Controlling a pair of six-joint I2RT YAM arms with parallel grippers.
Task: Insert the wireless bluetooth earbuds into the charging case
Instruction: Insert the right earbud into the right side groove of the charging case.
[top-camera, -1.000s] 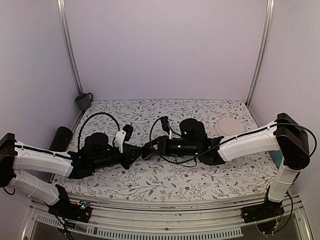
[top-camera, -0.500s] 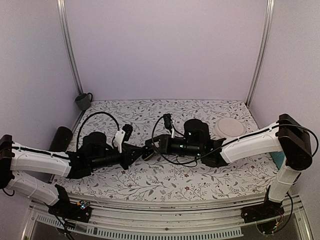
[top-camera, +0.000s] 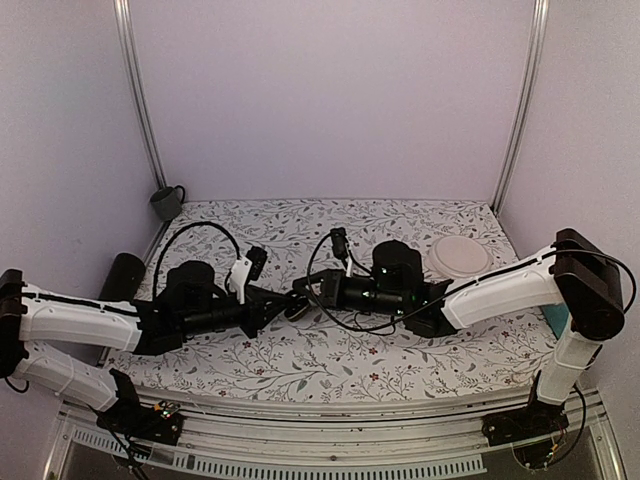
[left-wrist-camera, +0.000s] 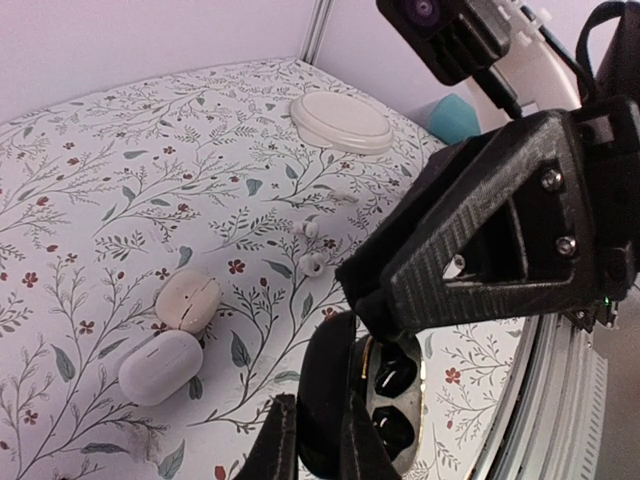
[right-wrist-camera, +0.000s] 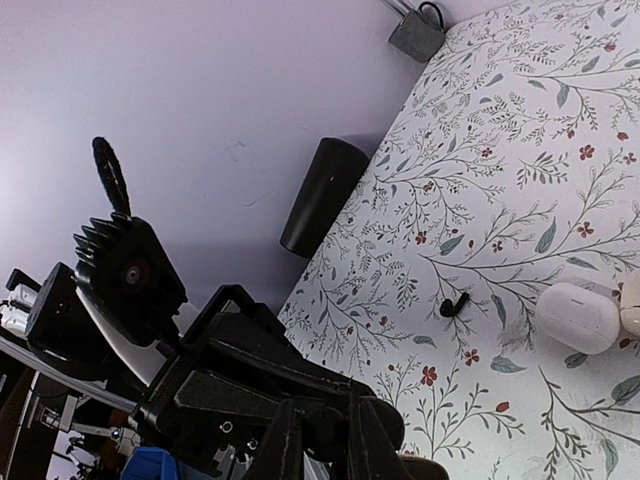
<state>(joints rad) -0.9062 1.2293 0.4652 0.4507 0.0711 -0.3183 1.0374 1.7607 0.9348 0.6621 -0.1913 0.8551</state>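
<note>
My left gripper (left-wrist-camera: 312, 432) is shut on the lid of the open black charging case (left-wrist-camera: 392, 385) and holds it above the table. The case's two dark earbud wells face the right gripper. My right gripper (right-wrist-camera: 325, 440) is shut on a small dark rounded black earbud (right-wrist-camera: 326, 428), and its tip is right at the case's upper well. In the top view the left gripper (top-camera: 280, 306) and right gripper (top-camera: 308, 292) meet tip to tip at mid-table. A second black earbud (right-wrist-camera: 455, 305) lies on the floral cloth. I cannot tell what is in the wells.
Two white pebble-like cases (left-wrist-camera: 187, 298) (left-wrist-camera: 160, 365) and two small white earbuds (left-wrist-camera: 310, 262) lie on the cloth below the grippers. A white round dish (top-camera: 458, 253) sits back right. A black cylinder (top-camera: 122, 276) and a grey cup (top-camera: 166, 202) stand at the left wall.
The right wrist has shifted slightly to the right and turned a little. The two grippers stay tip to tip. The left arm has hardly moved.
</note>
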